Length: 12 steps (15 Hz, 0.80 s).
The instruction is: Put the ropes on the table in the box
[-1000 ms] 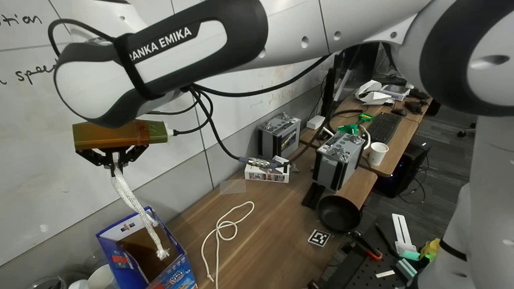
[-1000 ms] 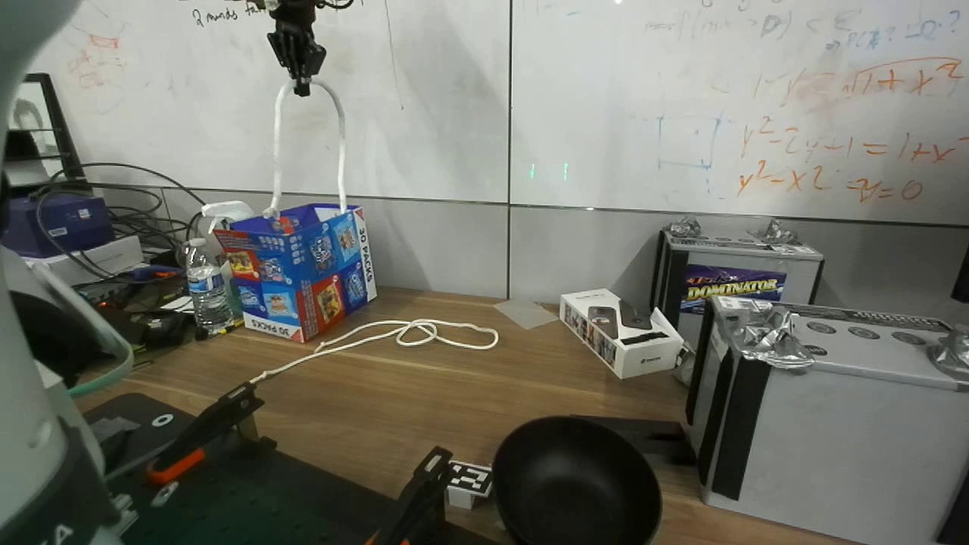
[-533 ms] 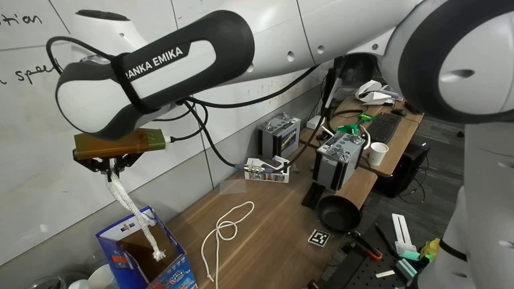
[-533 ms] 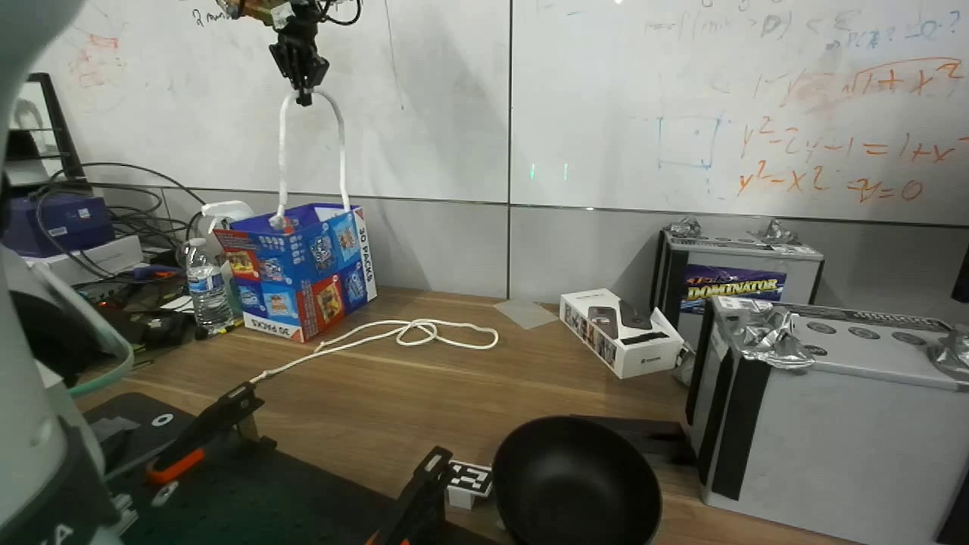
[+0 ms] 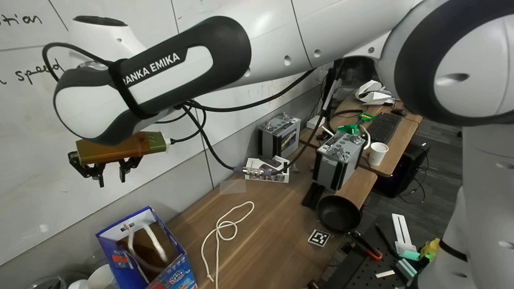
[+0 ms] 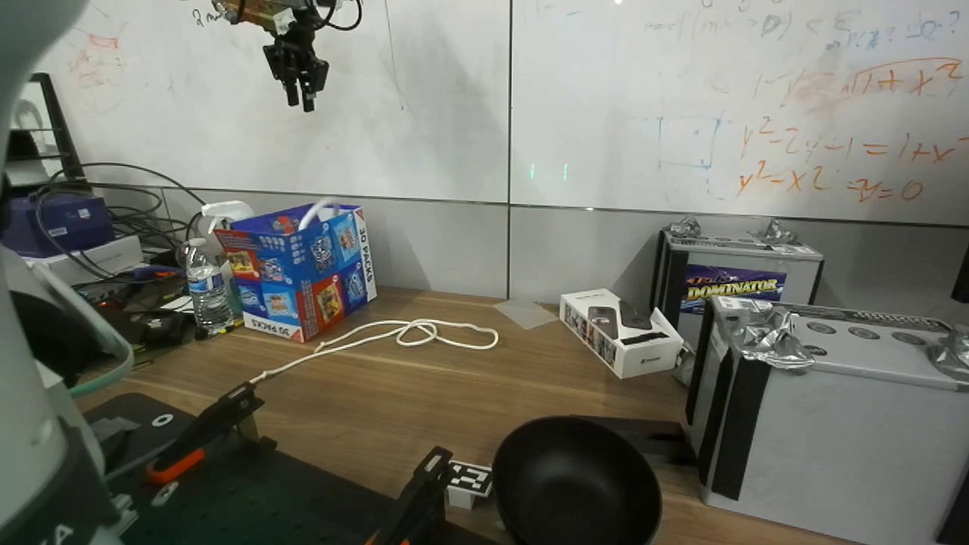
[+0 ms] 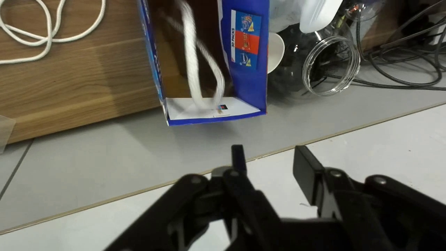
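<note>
Gripper [image 5: 112,181] spread, pinching nothing, above the box [image 6: 295,276]: likely positioned for a drop. 1 thick rope [image 7: 192,59], blurred, mostly within the box, probably settling. 1 thin rope [image 5: 218,229] lies looped on table [image 5: 273,241], presumably next.

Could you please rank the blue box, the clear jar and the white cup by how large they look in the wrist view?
1. Blue box, though the frame's top edge cuts it off
2. Clear jar
3. White cup, only partly visible
</note>
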Motion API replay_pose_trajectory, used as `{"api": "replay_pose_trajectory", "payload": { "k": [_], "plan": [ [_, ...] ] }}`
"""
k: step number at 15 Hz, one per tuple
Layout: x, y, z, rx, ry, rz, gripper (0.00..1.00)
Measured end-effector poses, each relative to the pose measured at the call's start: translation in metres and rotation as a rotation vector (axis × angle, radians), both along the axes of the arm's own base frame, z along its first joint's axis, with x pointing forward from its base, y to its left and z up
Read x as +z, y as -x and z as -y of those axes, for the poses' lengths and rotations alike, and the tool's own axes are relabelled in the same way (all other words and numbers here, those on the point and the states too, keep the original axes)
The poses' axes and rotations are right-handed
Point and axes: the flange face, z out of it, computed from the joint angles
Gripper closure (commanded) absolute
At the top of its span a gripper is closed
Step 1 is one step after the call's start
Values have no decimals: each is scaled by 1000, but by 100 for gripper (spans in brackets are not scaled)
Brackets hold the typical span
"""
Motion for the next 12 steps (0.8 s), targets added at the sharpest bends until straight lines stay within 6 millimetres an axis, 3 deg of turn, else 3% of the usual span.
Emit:
{"api": "replay_pose_trajectory", "payload": {
  "k": [3,4,7,12],
  "plan": [
    [-4,1,2,17,18,-12,3],
    [-7,2,5,17,35,-34,0],
    [-16,5,22,-32,77,-91,0],
    [-17,9,77,-289,115,-118,0]
  ]
}}
